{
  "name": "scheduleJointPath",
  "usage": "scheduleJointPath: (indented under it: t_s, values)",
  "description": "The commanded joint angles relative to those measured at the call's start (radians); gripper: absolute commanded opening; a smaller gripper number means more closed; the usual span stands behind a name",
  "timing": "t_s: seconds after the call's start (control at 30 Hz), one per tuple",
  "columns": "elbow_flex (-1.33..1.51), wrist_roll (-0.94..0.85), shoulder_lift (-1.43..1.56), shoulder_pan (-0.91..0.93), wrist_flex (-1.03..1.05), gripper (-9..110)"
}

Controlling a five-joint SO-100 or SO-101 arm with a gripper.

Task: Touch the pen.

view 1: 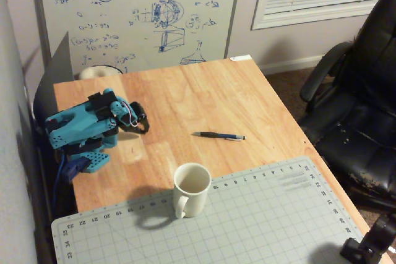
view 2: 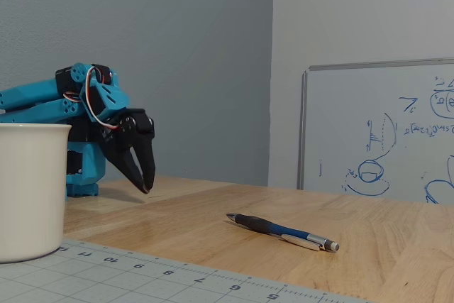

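My hand (view 2: 145,188) hangs clenched and empty, its tips just above the surface (view 1: 204,100). In a fixed view the mug (view 2: 28,189) is cut off at the left edge. The pen (view 1: 218,135) lies flat mid-surface, well apart from my hand, with bare wood between us.

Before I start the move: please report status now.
Tool shut, empty, low over table. Pen flat, untouched, apart from tool. Mug off to the side; path clear.
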Motion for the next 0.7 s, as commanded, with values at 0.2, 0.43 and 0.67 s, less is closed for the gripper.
scheduleJointPath:
  t_s: [0.2,0.43,0.67]
  values:
    - [-0.477,-0.109,-0.408,-0.044,-0.049,1]
    - [-0.864,-0.107,-0.937,-0.037,-0.164,1]
    - [-1.235,-0.115,-1.313,0.064,-0.17,1]
